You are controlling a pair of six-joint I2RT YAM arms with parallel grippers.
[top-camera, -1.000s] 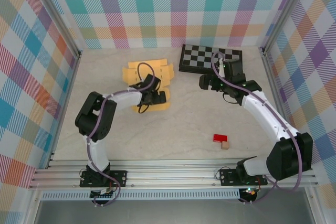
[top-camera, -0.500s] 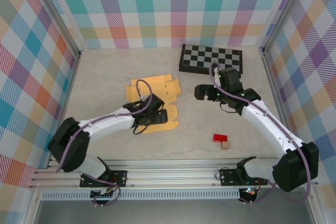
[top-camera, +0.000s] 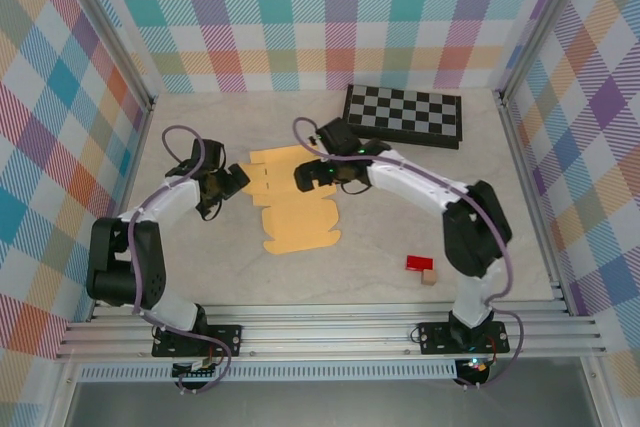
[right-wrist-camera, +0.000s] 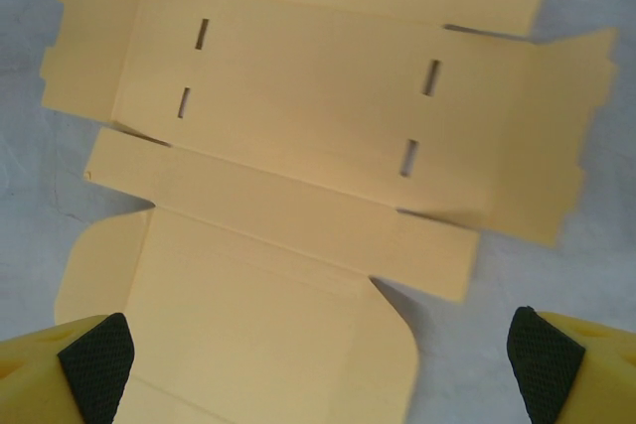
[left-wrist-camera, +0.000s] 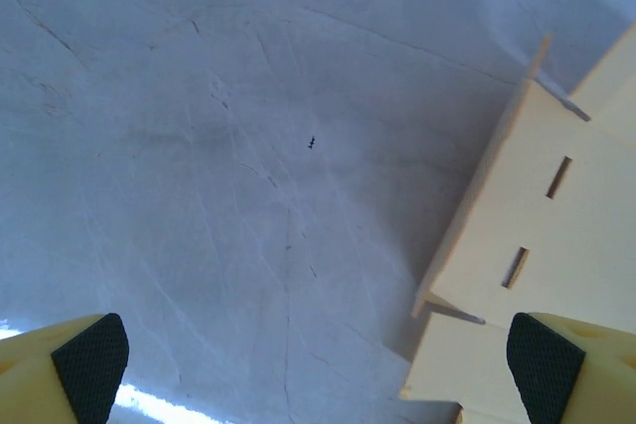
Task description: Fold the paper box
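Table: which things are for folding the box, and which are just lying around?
For the job: the paper box, lying flat; the left pincer and right pincer, both open.
Just lying about: the checkerboard, the red block, the tan block.

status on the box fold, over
Left gripper open beside flat yellow-orange cardboard sheet; right gripper open above it. Sheet unfolded. Black-and-white checkerboard apart from it.

The light is bright and even. Shadows are soft and small. The close-up pictures look a little bluish.
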